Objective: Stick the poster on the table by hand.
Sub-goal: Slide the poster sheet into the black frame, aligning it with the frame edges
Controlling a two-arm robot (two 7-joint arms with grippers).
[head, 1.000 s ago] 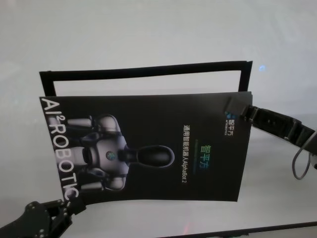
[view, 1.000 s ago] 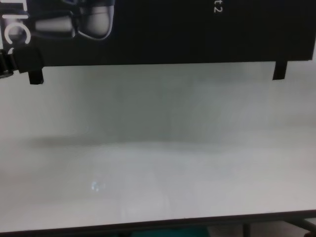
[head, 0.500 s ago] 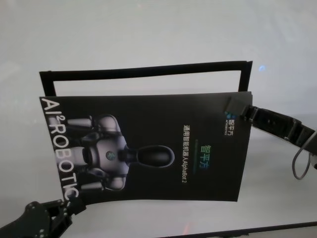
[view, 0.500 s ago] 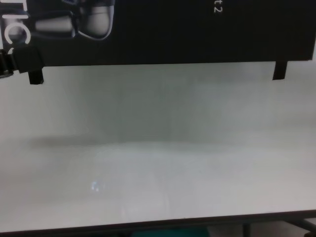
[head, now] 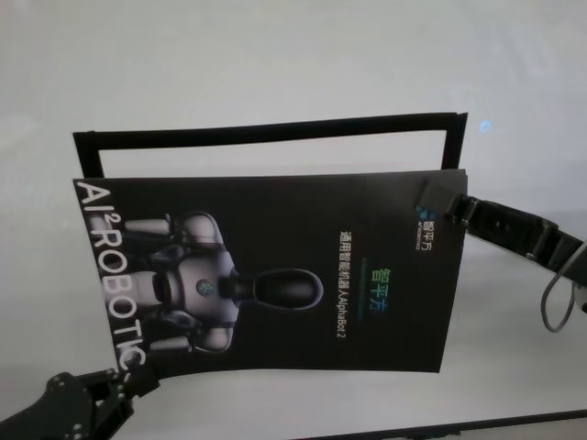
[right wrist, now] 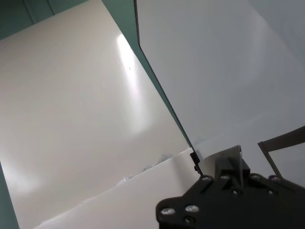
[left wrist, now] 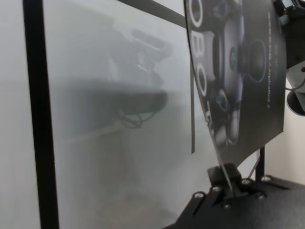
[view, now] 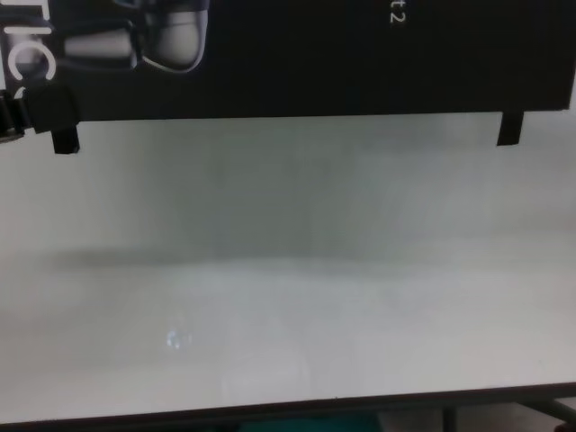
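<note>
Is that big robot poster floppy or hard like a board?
Probably floppy: the poster curves between the left gripper and right gripper pinching opposite corners. Likely light, since corner pinches carry it. Its glossy face may be slippery.

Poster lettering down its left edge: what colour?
White, on the black poster; clearest in the head view.

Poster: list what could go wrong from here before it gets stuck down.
1. The poster sits skewed against the black tape frame on the table, so it may be stuck down crooked.
2. Only two opposite corners are held, by the left gripper and the right gripper; the sheet bows in the left wrist view and could trap a crease or bubble.
3. Each pinch takes only a small bit of corner, so one could slip free.
</note>
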